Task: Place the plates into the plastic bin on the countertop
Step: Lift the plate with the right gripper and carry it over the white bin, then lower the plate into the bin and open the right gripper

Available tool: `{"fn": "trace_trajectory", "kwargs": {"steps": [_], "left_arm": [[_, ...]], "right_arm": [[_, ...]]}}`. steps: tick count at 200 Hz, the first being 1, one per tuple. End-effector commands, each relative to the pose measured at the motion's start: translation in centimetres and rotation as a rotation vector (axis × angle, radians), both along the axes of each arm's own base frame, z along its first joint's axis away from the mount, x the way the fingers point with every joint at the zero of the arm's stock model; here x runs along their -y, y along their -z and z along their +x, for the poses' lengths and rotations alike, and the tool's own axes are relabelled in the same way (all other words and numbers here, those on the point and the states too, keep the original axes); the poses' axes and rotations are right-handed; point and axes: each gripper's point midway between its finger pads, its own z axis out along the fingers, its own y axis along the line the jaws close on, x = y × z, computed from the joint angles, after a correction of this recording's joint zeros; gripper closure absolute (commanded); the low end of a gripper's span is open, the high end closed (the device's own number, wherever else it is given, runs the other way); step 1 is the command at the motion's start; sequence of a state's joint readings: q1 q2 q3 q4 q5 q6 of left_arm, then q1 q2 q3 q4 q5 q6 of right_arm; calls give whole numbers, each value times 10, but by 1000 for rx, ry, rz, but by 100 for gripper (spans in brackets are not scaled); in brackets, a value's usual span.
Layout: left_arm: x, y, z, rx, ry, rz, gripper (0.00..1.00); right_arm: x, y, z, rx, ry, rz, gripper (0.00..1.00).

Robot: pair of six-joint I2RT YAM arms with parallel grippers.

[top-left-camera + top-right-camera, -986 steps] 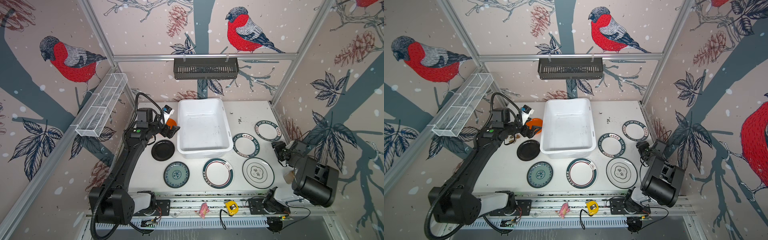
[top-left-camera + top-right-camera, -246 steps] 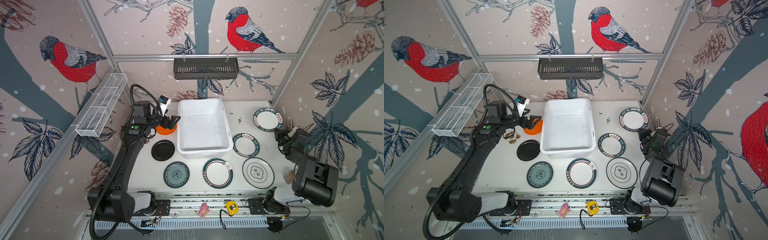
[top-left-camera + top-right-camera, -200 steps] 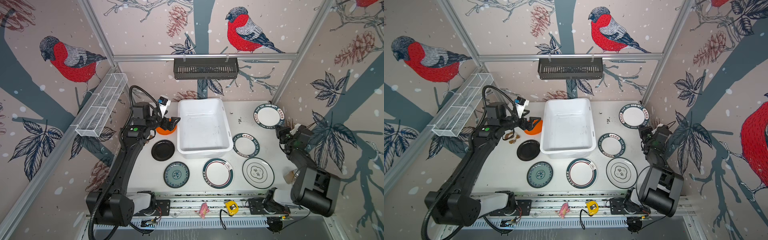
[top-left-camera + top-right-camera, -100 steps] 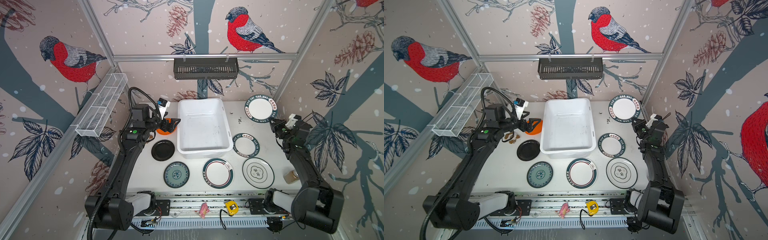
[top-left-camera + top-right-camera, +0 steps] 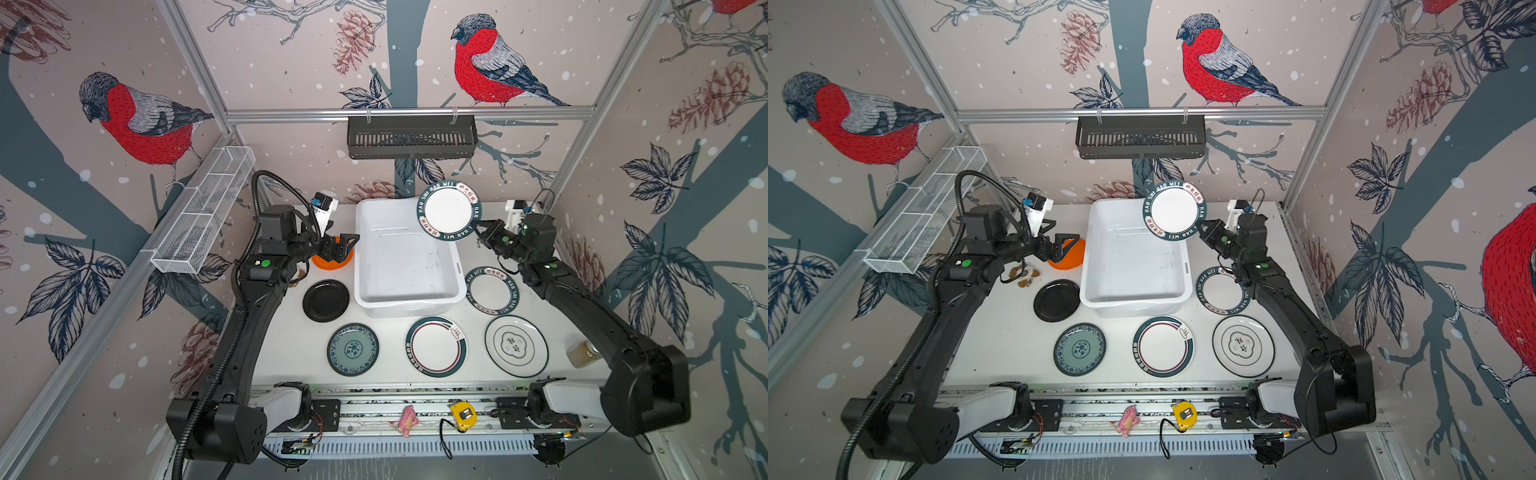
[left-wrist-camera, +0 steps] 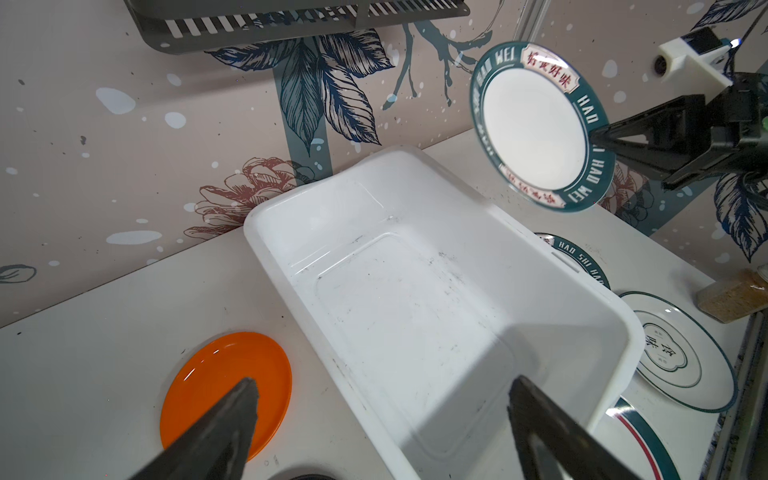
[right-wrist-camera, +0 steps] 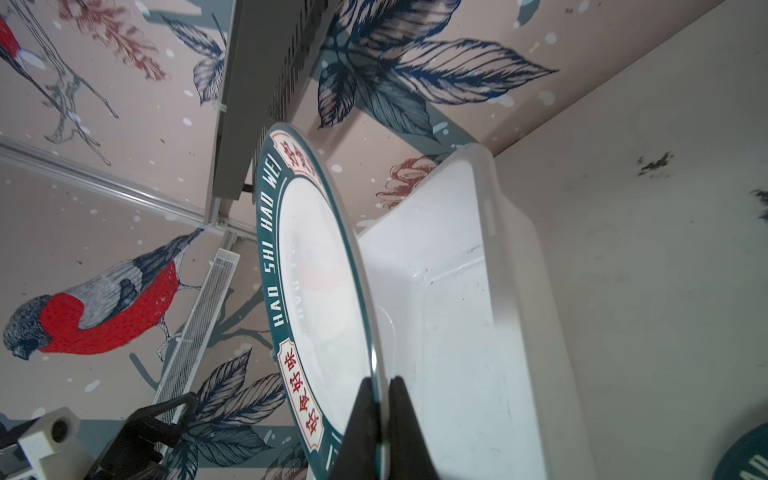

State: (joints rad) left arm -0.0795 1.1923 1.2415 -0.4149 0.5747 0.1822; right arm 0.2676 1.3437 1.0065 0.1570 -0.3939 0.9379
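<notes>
Right fingers have lifted plate toward bin.

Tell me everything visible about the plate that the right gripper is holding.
The held plate is round, white in the middle, with a dark teal rim band carrying white letters HAO SHI HAO WEI and red characters on pale panels. It looks glossy, hard and intact. It hangs in the air, tilted well off level, above the far right corner of the plastic bin. Only the right gripper touches it, shut on its rim.
</notes>
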Motion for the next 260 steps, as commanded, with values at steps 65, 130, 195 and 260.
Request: {"fn": "trace_trajectory", "kwargs": {"steps": [65,130,195,260], "left_arm": [[-3,-20,-7,5,-25,-19,6],[0,-23,-10,10,-8,-25,6],[2,-19,-11,-1,5,-35,6],[4,-15,-12,-9,14,-43,6]], "right_arm": [[-115,59,39,-64,-74,-259,99],[-143,123,62,-181,-109,-329,99],[-155,164,82,-257,-114,-378,99],[-154,195,89,-309,-104,-391,99]]}}
